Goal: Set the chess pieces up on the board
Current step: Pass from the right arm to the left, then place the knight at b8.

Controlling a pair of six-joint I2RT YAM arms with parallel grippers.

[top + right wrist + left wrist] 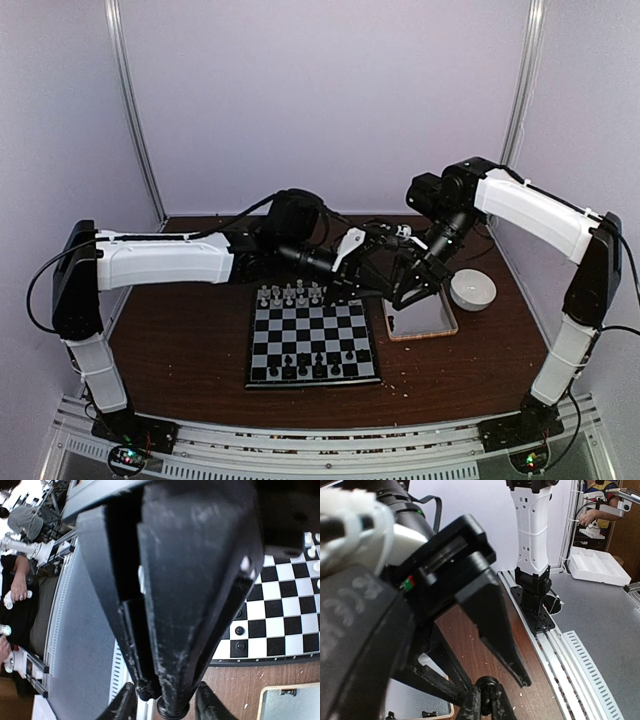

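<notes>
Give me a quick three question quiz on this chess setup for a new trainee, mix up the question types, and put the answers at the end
1. Multiple choice: in the overhead view, what stands on the row of the board farthest from the arm bases? A) white pieces B) black pieces C) nothing
2. True or false: the left tool is wide open and empty.
3. Short answer: what lies flat on the table just right of the board?

Key
1. A, the white pieces.
2. False. It is shut, with what looks like a small black piece pinched at its tips.
3. The wooden-rimmed grey tray.
</notes>
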